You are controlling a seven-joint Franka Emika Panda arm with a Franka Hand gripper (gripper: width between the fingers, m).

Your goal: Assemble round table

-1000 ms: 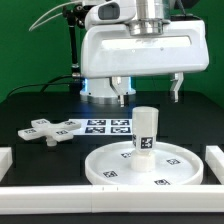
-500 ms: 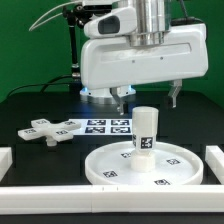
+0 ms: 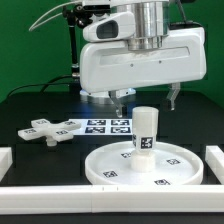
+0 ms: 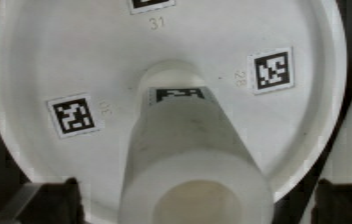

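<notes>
Exterior view: arm upright, claw pointing down, spread wide, empty, hovering above leg upright on disc.

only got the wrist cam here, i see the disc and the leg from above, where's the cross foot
Observer: The cross-shaped foot lies flat on the black table, apart from the disc, toward the exterior view's left, next to the marker board.
Operator: is the tool down around the leg yet
Observer: No. In the exterior view the tool is open, and its fingertips show just above the top of the upright leg, gripping nothing.
</notes>
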